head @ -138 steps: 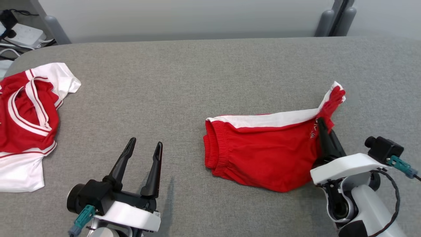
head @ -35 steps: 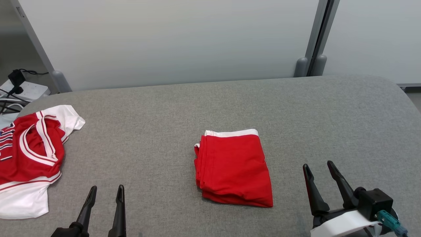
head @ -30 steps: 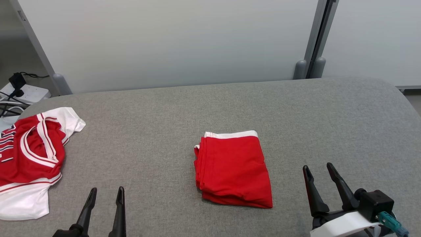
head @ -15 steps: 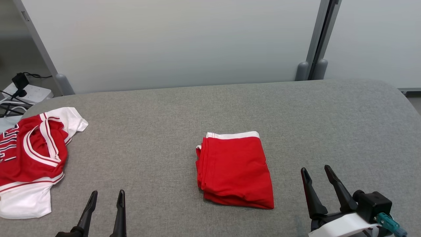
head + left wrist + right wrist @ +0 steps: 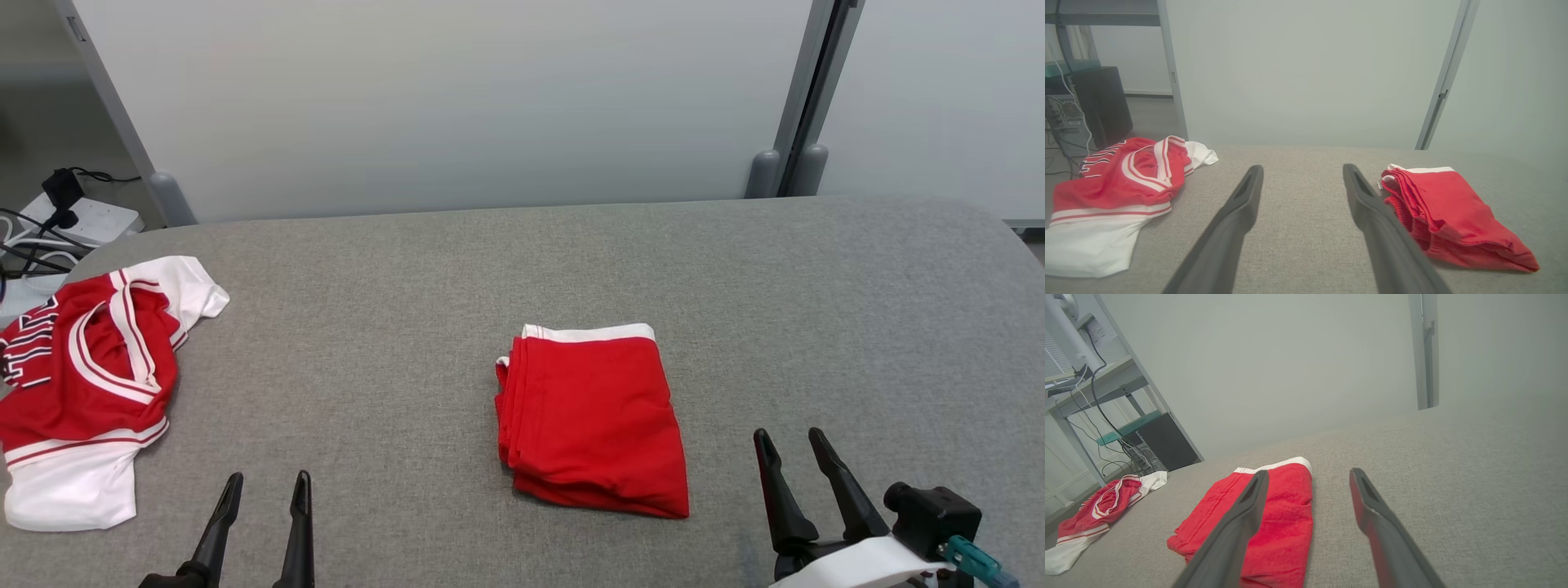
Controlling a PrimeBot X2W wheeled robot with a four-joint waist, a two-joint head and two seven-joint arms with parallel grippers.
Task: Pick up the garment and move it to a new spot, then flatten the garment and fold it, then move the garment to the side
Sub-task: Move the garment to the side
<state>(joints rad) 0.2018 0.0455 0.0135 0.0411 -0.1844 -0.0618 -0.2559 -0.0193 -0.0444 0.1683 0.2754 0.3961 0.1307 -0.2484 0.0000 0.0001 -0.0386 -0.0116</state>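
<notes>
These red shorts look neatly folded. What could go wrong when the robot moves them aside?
Gripping one edge of the folded shorts could let the stacked layers fall open. Moved left, they might land on the crumpled jersey near the edge of the table.

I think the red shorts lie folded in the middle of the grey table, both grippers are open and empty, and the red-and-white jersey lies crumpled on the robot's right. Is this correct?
One thing is wrong: the head view shows the red-and-white jersey crumpled on the robot's left, beyond the left gripper. The rest stands as you wrote it.
</notes>
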